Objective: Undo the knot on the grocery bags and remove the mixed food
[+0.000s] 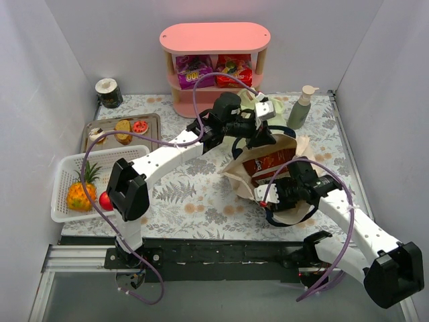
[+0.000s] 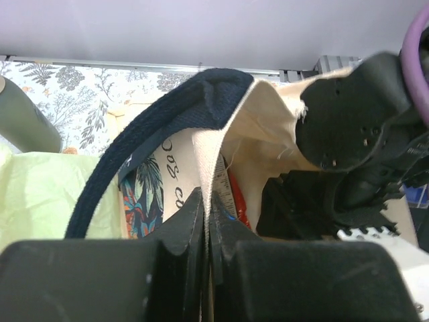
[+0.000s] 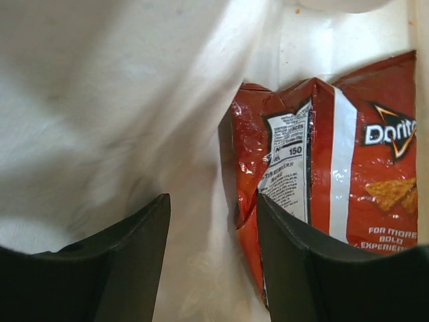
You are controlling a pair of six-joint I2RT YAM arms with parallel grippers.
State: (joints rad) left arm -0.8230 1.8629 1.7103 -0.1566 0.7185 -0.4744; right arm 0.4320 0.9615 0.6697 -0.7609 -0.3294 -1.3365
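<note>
One boxy beige fabric tote (image 1: 236,178) and one thin pale yellow-green plastic bag (image 1: 249,102) are here. The shiny snack packets (image 1: 194,70) are three: one purple, one red-orange packet (image 1: 234,69), one dark red packet (image 1: 268,163). One grey metal tray (image 1: 151,134) carries three small pastries (image 1: 123,131). One white mesh plastic basket (image 1: 62,181) holds one small pineapple (image 1: 80,194) and one red round fruit (image 1: 106,200). There is one pink shelf (image 1: 214,37) and one grey-green pump bottle (image 1: 300,111).

Right tool (image 3: 211,201) spread inside tote (image 3: 100,100), beside red snack packet (image 3: 348,168).
</note>
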